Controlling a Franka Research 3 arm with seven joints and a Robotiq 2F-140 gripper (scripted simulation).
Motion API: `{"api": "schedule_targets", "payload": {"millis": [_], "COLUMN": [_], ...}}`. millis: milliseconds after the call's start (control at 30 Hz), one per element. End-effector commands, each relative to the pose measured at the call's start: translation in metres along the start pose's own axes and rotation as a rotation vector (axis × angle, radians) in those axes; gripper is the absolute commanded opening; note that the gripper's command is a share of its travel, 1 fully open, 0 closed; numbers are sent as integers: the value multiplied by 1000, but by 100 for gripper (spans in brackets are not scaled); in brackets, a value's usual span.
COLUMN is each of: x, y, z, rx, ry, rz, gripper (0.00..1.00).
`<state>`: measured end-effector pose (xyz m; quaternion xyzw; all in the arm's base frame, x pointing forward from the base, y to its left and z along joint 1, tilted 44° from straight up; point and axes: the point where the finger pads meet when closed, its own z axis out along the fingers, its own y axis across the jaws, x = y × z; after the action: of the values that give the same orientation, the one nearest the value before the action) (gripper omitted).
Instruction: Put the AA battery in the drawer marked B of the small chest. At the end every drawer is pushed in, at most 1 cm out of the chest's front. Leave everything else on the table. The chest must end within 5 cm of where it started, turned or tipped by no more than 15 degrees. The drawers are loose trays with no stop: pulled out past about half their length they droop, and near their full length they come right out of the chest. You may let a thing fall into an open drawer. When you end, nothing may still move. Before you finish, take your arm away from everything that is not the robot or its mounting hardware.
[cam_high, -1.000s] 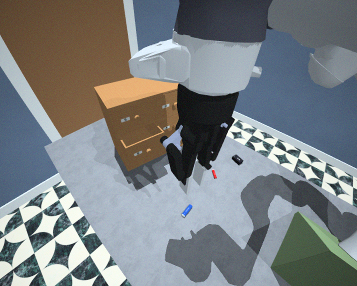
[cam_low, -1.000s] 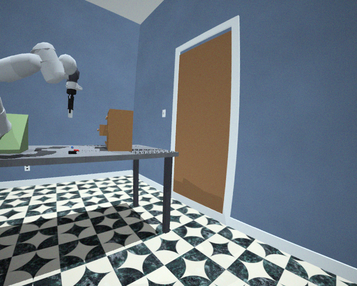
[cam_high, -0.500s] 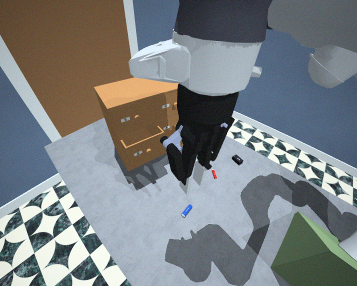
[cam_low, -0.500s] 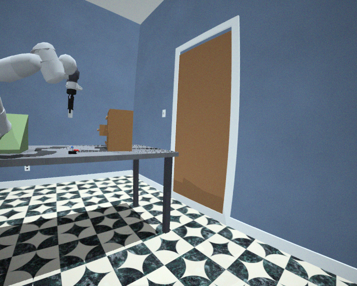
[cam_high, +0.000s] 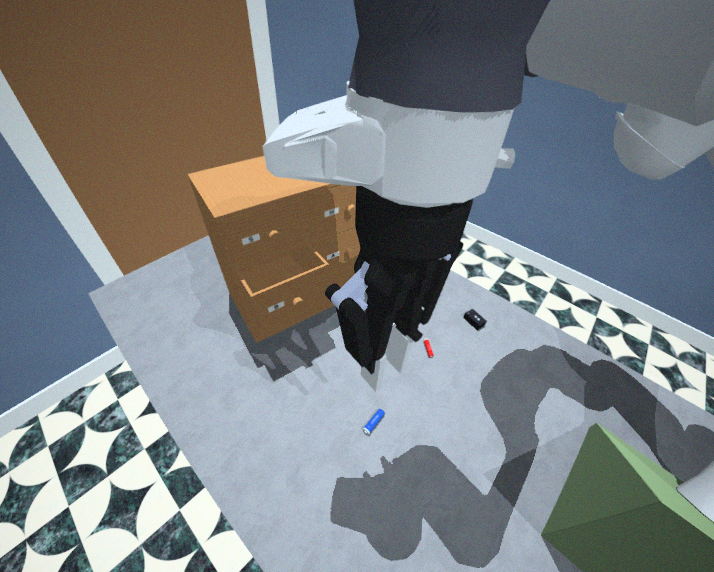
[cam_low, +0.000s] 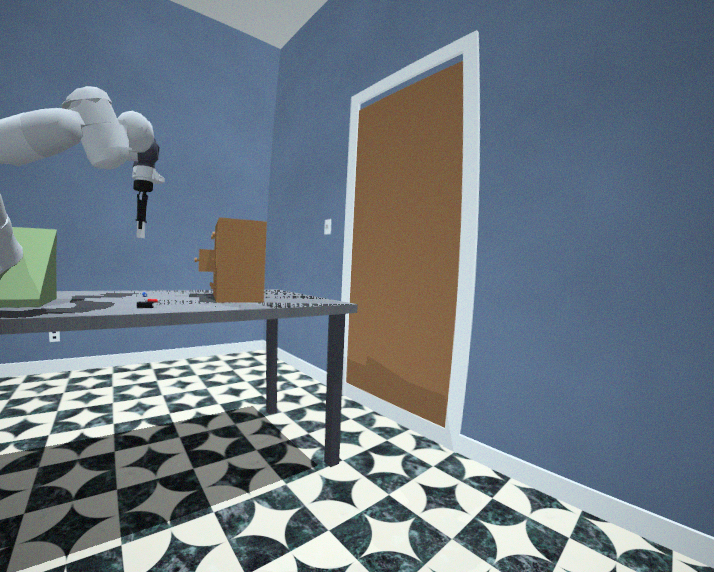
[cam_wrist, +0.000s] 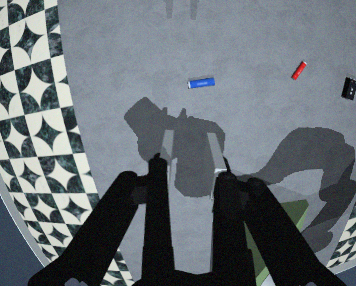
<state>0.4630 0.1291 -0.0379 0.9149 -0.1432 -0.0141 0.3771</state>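
The blue battery (cam_high: 373, 421) (cam_low: 144, 294) (cam_wrist: 201, 83), the thicker of two, lies on its side on the table. The chest (cam_high: 238, 193) (cam_low: 241, 262) stands upright at the back. Its middle left drawer (cam_high: 318, 291) (cam_low: 206, 259) sticks out, level, with the tray's rim showing; its small label looks like B but is hard to read. The part of the tray interior in view shows nothing lying in it. My gripper (cam_high: 386, 370) (cam_low: 140, 233) (cam_wrist: 189, 144) points down, high above the table in front of the chest, its fingers partly open with nothing between them.
A thinner red battery (cam_high: 428, 348) (cam_low: 152, 300) (cam_wrist: 299, 70) and a small black block (cam_high: 475, 319) (cam_low: 145, 305) (cam_wrist: 349, 88) lie to one side. A green angular block (cam_high: 607, 500) (cam_low: 35, 262) stands near the arm's base. The arm hides the chest's right part in the top view.
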Motion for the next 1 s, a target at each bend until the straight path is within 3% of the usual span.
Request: {"api": "schedule_targets", "payload": {"millis": [0, 667, 967], "x": [1, 5, 9], "y": [-1, 5, 9], "z": [5, 40, 65], "rx": [6, 6, 5], "ry": [3, 3, 3], "rz": [-103, -467, -732], "gripper": [20, 20, 20]}}
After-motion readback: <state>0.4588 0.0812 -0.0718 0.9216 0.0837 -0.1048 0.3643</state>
